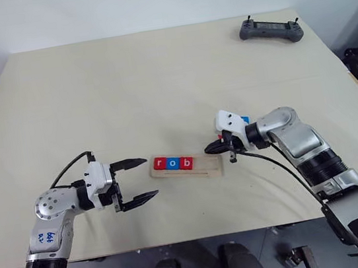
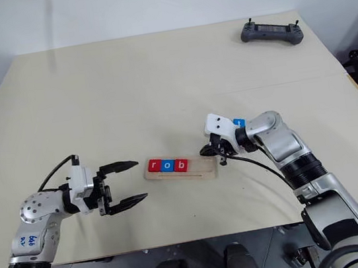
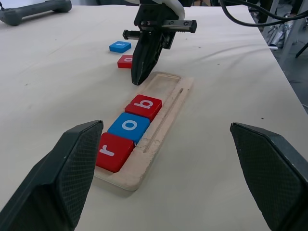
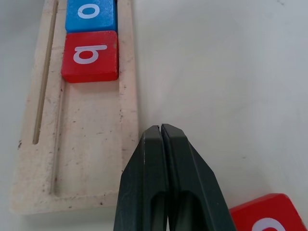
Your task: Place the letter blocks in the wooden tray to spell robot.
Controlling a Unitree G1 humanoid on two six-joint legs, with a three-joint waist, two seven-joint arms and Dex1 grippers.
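Tray position: the wooden tray [image 1: 189, 166] lies flat near the front edge of the table [image 1: 126, 88], between the two grippers. Three letter blocks occupy its left portion, touching one another in a row: a red r block [image 1: 160, 164], a blue o block [image 1: 173, 163] and a red b block [image 1: 186, 163]. The right portion of the tray groove holds no block. Two further blocks lie on the table just beyond the tray's right end: a second red block [image 3: 125, 61], whose letter is partly hidden, and a blue block [image 3: 120, 46] a little farther away; its letter is too small to read. The left gripper [image 1: 138, 178] sits level just to the left of the tray, its two black fingers spread wide apart and holding nothing. The right gripper [image 3: 143, 60] points down and leftward at the tray's right end, its fingers pressed fully together with nothing between them; the tips are over the tray's rim, and contact cannot be confirmed. A grey controller [image 1: 270, 29] rests at the far right corner of the table, well apart from the tray.
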